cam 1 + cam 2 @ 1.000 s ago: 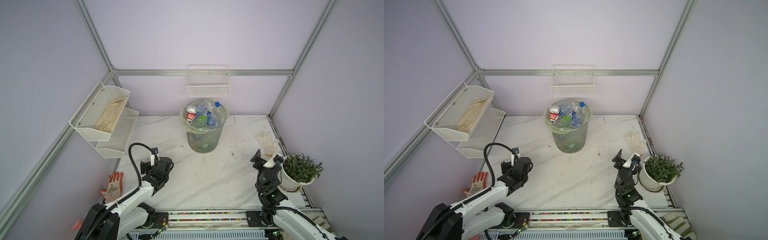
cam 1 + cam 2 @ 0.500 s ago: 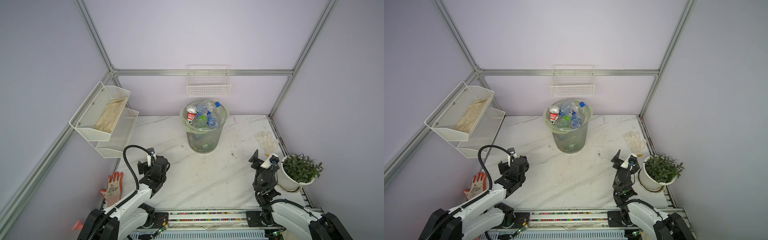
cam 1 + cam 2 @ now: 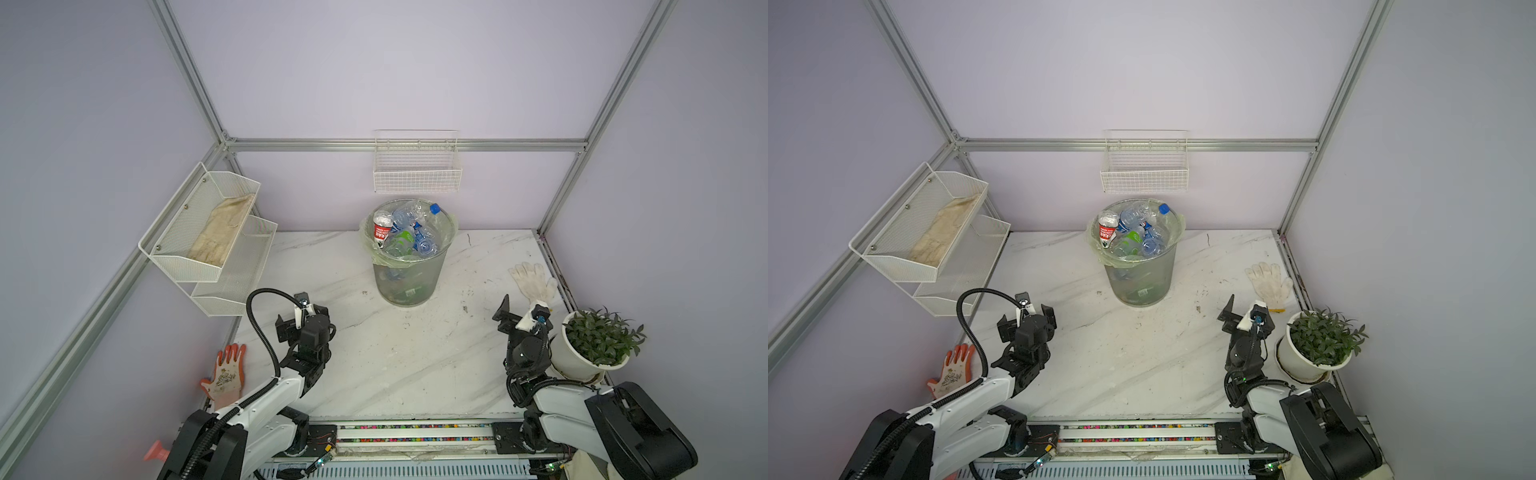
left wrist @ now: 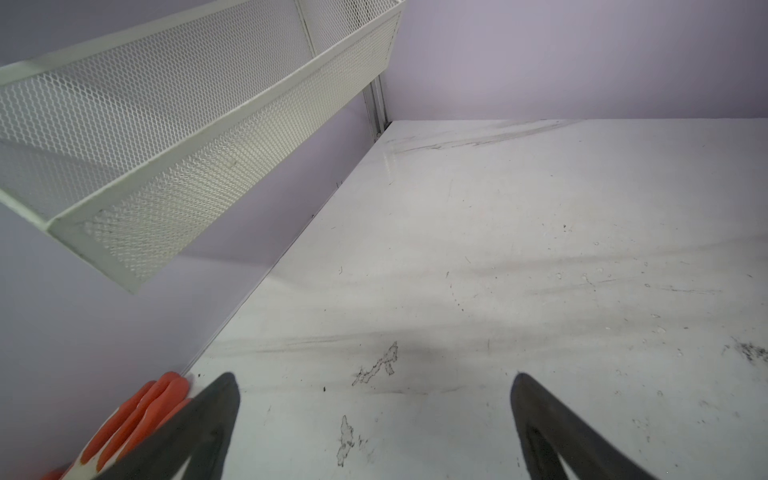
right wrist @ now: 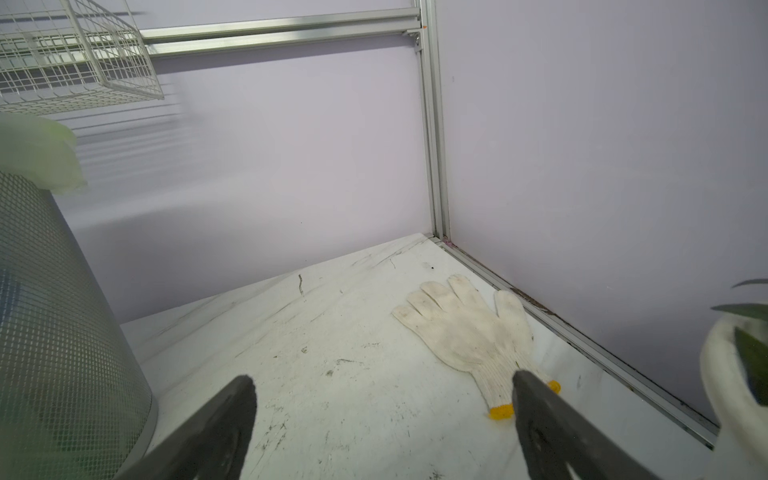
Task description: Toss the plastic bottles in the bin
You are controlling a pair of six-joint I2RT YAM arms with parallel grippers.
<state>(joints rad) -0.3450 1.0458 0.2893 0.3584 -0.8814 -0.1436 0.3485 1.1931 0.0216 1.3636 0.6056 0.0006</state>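
Both arms farther back; jaws wide apart, empty, bottles point(image 3: 409, 239) in bin point(image 3: 409, 284) well beyond.

Both are the same build: left arm point(image 3: 274, 392) and right arm point(image 3: 559, 401) have white shells, chunky black joints and a white camera mount point(image 3: 302, 311) at the wrist. Ribbed black hose point(image 3: 254, 324) on the left (right has one too). Fingers point(image 4: 195, 436) on the left gripper point(image 4: 374, 376) are dark grey and tapered.

The tabletop point(image 3: 415, 374) is finished in smooth, scuffed marble pattern; the bin point(image 3: 409, 278) is made of fine grey mesh.
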